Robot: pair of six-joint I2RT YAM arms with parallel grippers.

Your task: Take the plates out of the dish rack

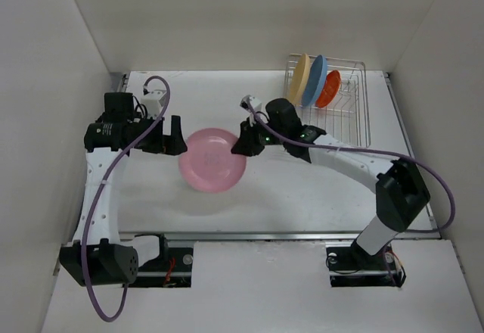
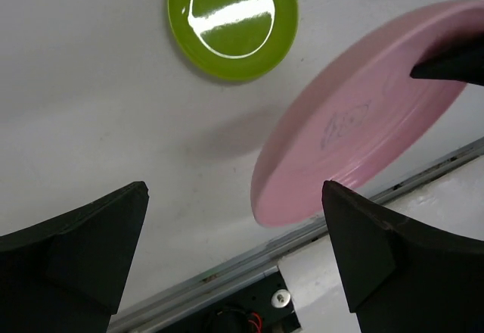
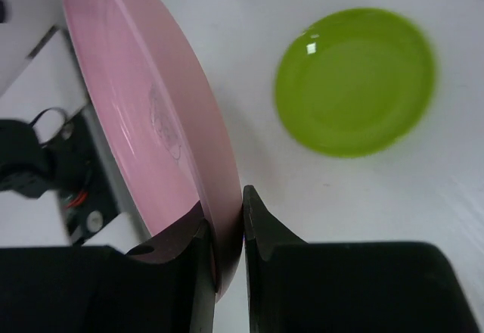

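Observation:
My right gripper is shut on the right rim of the pink plate and holds it tilted above the table; the grip shows in the right wrist view on the plate's edge. My left gripper is open and empty just left of the pink plate, its jaws wide apart. The lime green plate lies flat on the table, hidden under the pink plate in the top view. The dish rack at the back right holds the cream-yellow, blue and orange-red plates on edge.
White walls close in the table on the left, back and right. The table's metal front rail runs below the pink plate. The right half of the rack has bare wire slots.

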